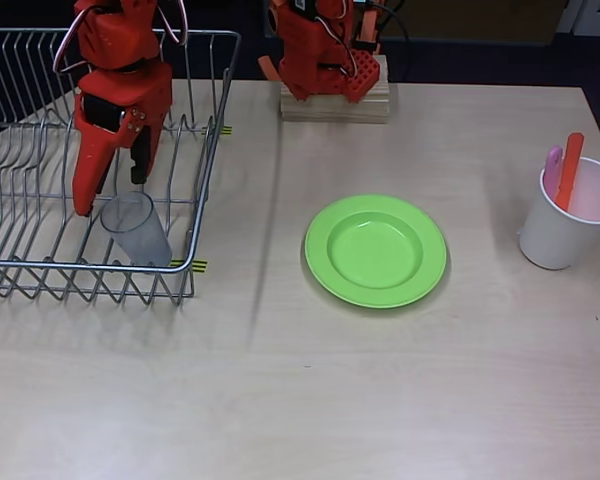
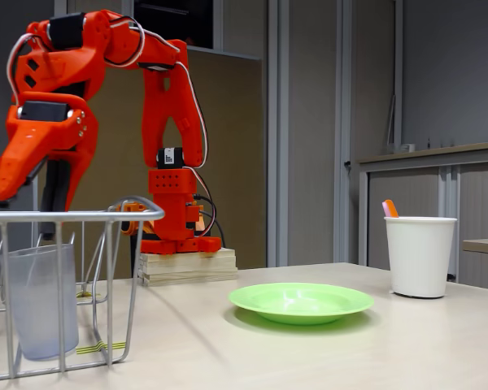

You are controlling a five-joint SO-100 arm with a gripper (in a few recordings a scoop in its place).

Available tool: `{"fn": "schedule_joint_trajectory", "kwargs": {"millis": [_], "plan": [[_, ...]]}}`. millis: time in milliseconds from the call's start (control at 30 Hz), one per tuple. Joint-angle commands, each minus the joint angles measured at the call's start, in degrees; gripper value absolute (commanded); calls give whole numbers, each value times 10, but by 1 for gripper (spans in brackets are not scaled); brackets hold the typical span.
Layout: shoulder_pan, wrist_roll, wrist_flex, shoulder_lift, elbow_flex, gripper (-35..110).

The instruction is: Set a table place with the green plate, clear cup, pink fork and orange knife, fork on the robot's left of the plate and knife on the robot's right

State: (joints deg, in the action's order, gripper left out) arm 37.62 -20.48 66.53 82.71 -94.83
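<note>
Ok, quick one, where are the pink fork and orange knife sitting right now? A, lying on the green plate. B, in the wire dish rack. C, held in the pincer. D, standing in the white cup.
D: in the overhead view the pink fork and the orange knife stand upright in the white cup, apart from the green plate, which has nothing on it.

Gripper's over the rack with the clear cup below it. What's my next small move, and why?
Probably lower the gripper straight down around the clear cup. The cup stands upright in the wire dish rack, the jaws are open just above its rim, and nothing is held. The green plate is already on the table, so the cup looks like the piece to grab.
</note>
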Motion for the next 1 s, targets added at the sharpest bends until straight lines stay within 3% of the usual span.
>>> {"fn": "schedule_joint_trajectory", "kwargs": {"millis": [0,233,367,733,867,967], "plan": [[-3,78,-8,29,-4,34],[-11,291,23,52,-37,34],[-18,343,20,81,-73,34],[-41,19,-34,125,-118,22],[-45,-80,-14,119,-117,22],[-40,-105,1,106,-105,30]]}}
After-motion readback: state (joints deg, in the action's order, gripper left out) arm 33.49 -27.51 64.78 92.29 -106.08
